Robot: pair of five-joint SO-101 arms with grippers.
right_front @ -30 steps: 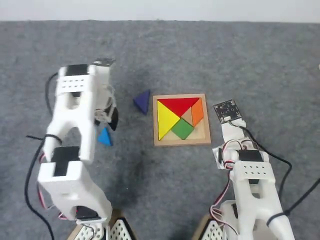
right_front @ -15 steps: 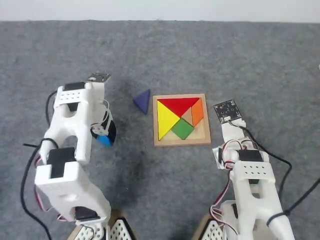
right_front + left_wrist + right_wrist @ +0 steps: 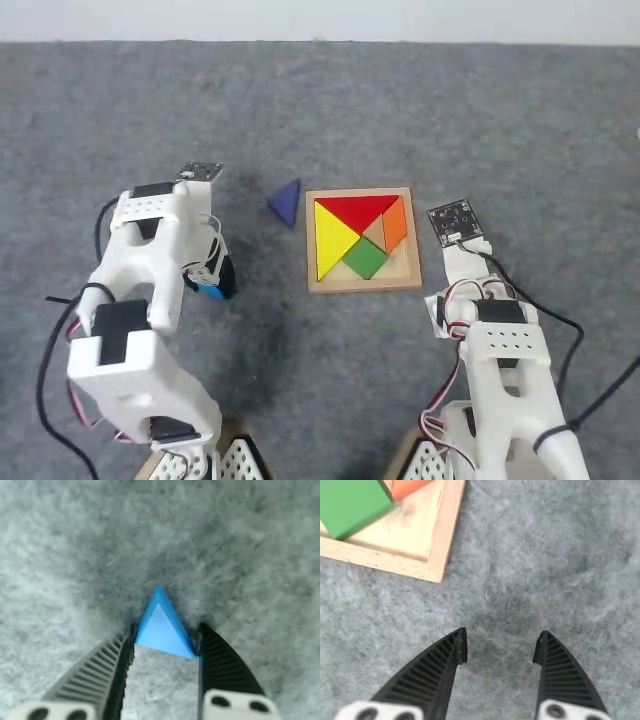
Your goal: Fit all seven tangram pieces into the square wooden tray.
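The square wooden tray [image 3: 362, 286] lies mid-table with a red triangle [image 3: 355, 210], a yellow triangle [image 3: 332, 243], a green square [image 3: 365, 258] and an orange piece [image 3: 396, 225] inside. A purple triangle [image 3: 285, 202] rests on the carpet just left of the tray. Further left, my left gripper [image 3: 212, 280] is down on the carpet, shut on a small blue triangle [image 3: 161, 627] whose base corners touch both fingers. My right gripper [image 3: 500, 647] hovers open over bare carpet beside the tray's corner [image 3: 440, 555], nothing between its fingers.
Grey carpet covers the whole table. Bare wood shows in the tray's lower right part [image 3: 395, 265]. The right arm [image 3: 500, 340] stands at the tray's near right, the left arm's body [image 3: 140, 270] at the near left.
The left arm has swung toward the near edge and come down over the blue triangle, its fingers now on either side of it. The right arm has stayed still.
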